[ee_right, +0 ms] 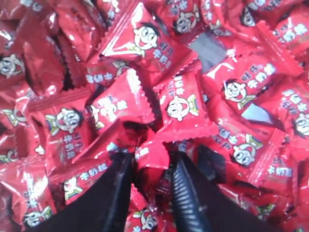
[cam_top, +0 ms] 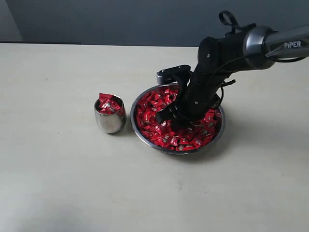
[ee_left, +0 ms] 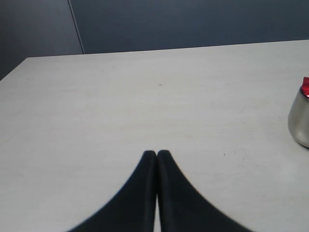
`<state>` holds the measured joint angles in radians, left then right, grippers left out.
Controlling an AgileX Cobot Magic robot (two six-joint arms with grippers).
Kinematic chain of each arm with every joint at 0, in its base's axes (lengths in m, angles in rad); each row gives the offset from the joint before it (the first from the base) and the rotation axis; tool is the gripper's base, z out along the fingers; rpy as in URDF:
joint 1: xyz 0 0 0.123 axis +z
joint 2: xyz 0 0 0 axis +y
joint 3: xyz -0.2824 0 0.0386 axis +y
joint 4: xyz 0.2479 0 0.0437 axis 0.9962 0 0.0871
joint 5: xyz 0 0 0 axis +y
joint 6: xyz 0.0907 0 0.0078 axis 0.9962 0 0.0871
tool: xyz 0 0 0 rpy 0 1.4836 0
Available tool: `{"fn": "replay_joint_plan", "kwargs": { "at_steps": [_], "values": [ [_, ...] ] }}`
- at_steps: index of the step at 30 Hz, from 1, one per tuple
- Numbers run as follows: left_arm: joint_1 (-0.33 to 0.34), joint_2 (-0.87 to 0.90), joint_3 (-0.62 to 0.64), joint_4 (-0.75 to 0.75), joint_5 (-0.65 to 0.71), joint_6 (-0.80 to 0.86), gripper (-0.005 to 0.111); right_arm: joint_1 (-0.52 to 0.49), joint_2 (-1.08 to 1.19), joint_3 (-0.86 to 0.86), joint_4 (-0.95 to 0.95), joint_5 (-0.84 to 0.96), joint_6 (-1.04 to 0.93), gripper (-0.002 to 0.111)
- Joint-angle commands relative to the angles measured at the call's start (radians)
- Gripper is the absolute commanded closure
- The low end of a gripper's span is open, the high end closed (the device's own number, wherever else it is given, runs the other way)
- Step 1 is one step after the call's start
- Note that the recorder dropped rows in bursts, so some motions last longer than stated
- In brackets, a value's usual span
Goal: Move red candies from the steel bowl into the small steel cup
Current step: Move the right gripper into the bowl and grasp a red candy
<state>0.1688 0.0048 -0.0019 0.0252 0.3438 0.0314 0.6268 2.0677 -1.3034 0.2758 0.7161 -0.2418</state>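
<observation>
The steel bowl (cam_top: 135, 126) sits right of the table's middle, heaped with red candies (cam_top: 153, 129). My right gripper (cam_top: 172, 119) is pushed down into the heap. Seen from the right wrist, this gripper (ee_right: 150, 157) stands open, its dark fingers (ee_right: 186, 193) straddling one creased red candy (ee_right: 153, 166) that fills the gap. The small steel cup (cam_top: 110, 122) stands upright just left of the bowl, with a few red candies (cam_top: 107, 103) piled above its rim. My left gripper (ee_left: 157, 152) is shut and empty over bare table, with the cup (ee_left: 300, 121) off to its side.
The pale table (cam_top: 58, 183) stretches wide around the cup and bowl. The right arm (cam_top: 270, 46) reaches in from the upper right, over the bowl's far side. A dark wall (cam_top: 120, 19) runs behind the table's back edge.
</observation>
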Motion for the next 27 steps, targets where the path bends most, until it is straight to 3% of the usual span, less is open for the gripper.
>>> {"fn": "replay_joint_plan", "kwargs": {
  "at_steps": [1,3,14,27],
  "values": [
    [0.002,-0.005,0.002,0.002,-0.010,-0.002,0.106,0.002,0.012,0.002,-0.041,-0.004,0.019,0.097],
    [0.002,-0.005,0.002,0.002,-0.010,-0.002,0.106,0.002,0.008,0.002,-0.043,-0.004,0.019,0.109],
    [0.002,-0.005,0.002,0.002,-0.010,-0.002,0.106,0.002,-0.088,0.002,-0.150,0.000,0.087,0.109],
    [0.002,-0.005,0.002,0.002,-0.010,-0.002,0.106,0.002,-0.199,-0.007,-0.136,-0.076,0.095,0.109]
  ]
}}
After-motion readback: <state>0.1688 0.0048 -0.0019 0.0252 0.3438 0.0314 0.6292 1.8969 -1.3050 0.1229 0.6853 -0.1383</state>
